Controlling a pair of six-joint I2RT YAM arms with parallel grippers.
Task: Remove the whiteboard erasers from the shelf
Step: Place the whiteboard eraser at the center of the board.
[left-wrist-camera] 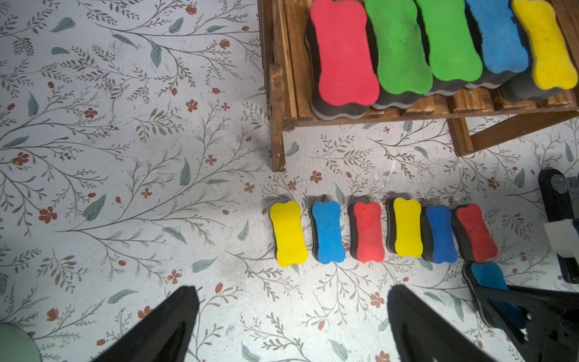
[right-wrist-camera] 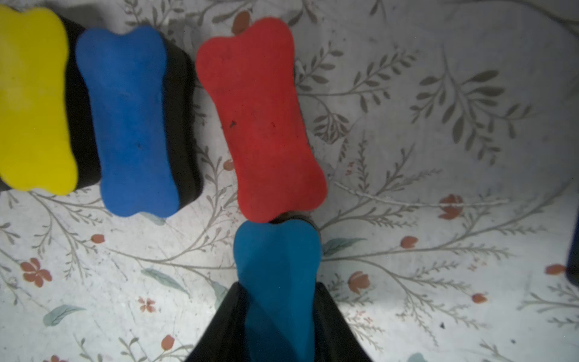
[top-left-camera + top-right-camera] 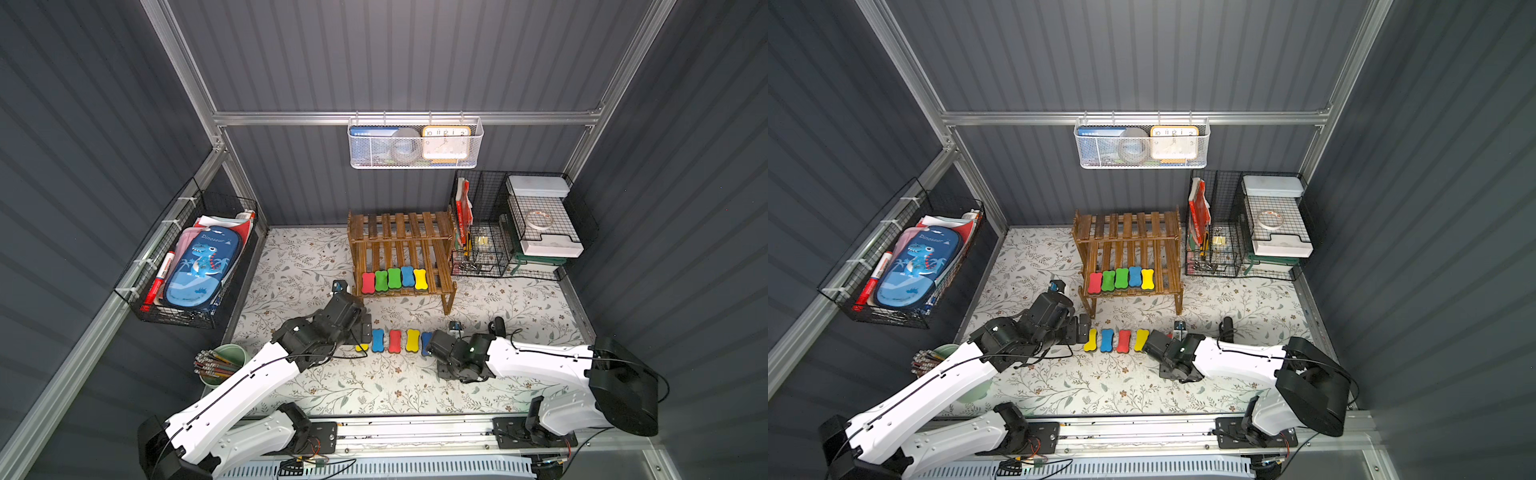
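**STATUS: RIGHT GRIPPER CLAMPED ON ONE ERASER; FIVE ERASERS ON THE SHELF**

1. Locate the shelf (image 3: pixel 401 226) at the back of the floral table cover (image 3: pixel 353 386), near the middle. Its lower tier carries five erasers (image 3: pixel 394 278), packed side by side with coloured tops up. From the robot's left to its right they are red, green, green, blue, yellow.

2. Locate the row of six erasers (image 1: pixel 367 232) on the table cover in front of the shelf. In the left wrist view you read yellow, blue, red, yellow, blue, red. The first three stand slightly apart. The last three crowd together, and the last one is turned at a slight angle.

3. Check the right gripper (image 2: pixel 279 293). Its fingers (image 2: pixel 225 329) stand narrow and press on the two long sides of a lighter blue eraser (image 2: pixel 277 257). That eraser's far end lies just beside the near end of the end red eraser (image 2: pixel 263 119). You cannot tell from the views whether the two touch, or whether the held eraser rests on the cover.

4. Check the left gripper (image 1: pixel 293 293). Its fingers are spread wide and hold nothing. It hangs over the table cover near the end yellow eraser (image 1: pixel 288 233). In both top views it covers part of that eraser.
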